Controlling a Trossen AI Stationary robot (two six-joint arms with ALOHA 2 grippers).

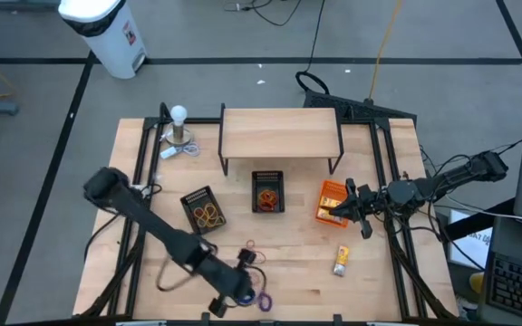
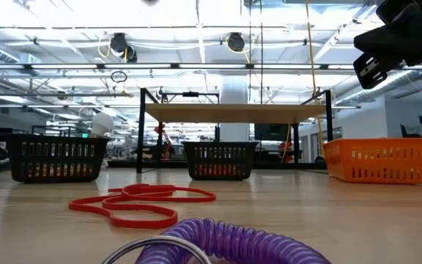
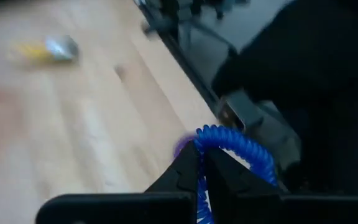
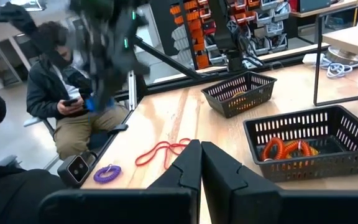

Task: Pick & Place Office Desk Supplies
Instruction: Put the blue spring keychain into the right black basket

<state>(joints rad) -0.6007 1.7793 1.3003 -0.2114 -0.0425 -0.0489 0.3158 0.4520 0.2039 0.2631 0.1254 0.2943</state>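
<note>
My left gripper [image 3: 201, 171] is near the table's front edge [image 1: 247, 294], shut on a blue coil ring [image 3: 238, 146]. A purple coil ring [image 2: 226, 238] lies on the table just below it, also in the high view [image 1: 264, 302]. A red rubber band [image 1: 249, 246] lies flat a little farther in. A yellow packet [image 1: 341, 261] lies to the right. My right gripper [image 4: 201, 165] is shut on nothing and hovers over the orange bin [image 1: 332, 201]. My left gripper pinches the blue coil ring between its two fingers, on one stretch of the coil [image 3: 199, 142]. The fingers slant down toward the table. The rest of the ring arcs out past the fingertips [image 3: 188, 165], clear of the wood.
Two black mesh bins stand mid-table: the left one [image 1: 205, 210] holds tan rubber bands, the middle one [image 1: 267, 193] orange coils. Behind them are a wooden shelf [image 1: 281, 134] and a white bulb-shaped object [image 1: 179, 127]. A seated person [image 4: 67, 99] shows beyond the table's left side.
</note>
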